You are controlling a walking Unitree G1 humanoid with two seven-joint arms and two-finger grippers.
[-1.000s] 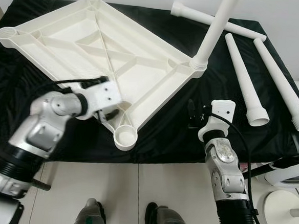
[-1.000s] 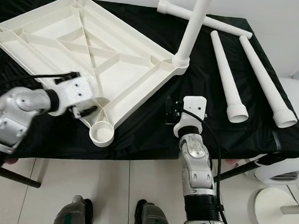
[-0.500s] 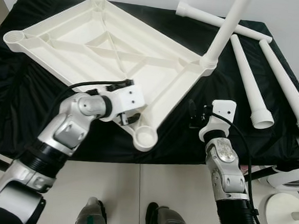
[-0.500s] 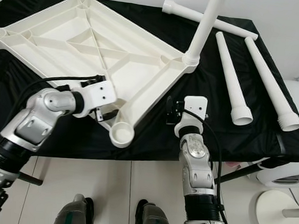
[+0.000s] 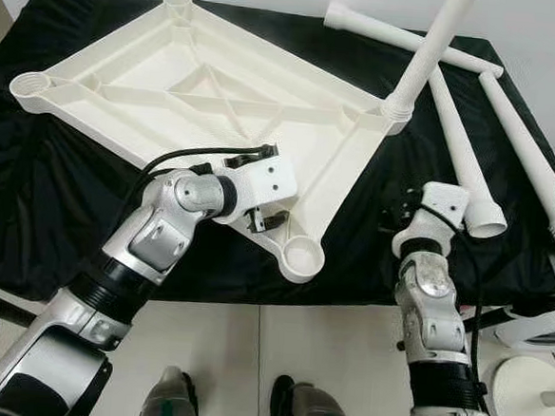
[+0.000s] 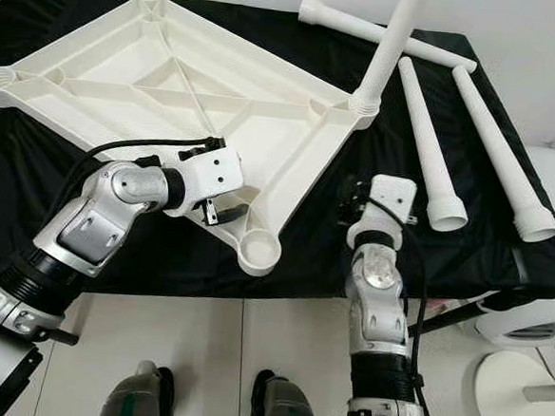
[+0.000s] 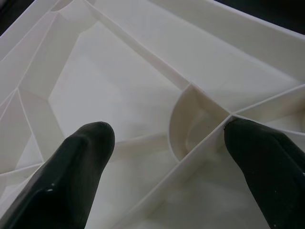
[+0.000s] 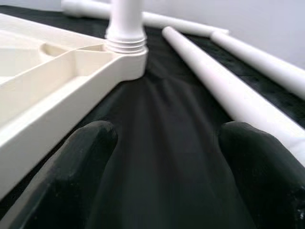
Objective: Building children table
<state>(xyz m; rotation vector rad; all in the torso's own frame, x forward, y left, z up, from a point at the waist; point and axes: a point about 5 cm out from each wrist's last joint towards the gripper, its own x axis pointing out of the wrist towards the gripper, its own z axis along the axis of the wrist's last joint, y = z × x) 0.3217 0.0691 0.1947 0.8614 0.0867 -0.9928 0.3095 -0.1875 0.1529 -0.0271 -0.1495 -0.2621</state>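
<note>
White ribbed plastic tabletop (image 5: 209,98) lies upside down on black-draped table (image 5: 30,200), one leg (image 5: 427,52) fitted | left tool (image 7: 167,143) spread wide over near-corner ribs, holding nothing | right tool (image 8: 162,143) open, empty, beside loose tapered legs (image 5: 458,149) | likely light, stiff, slick: grip a rib or rim.

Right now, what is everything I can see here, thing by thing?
Tabletop, upside down: one, white, on the black cloth, ribs up.
Fitted leg: one, white, standing in the tabletop's far-right corner socket.
Loose legs: three, white, lying on the cloth at the right.
Cloth: one, black, covering the work surface.
Left tool: open, at the tabletop's near rib.
Right tool: open, over bare cloth.
</note>
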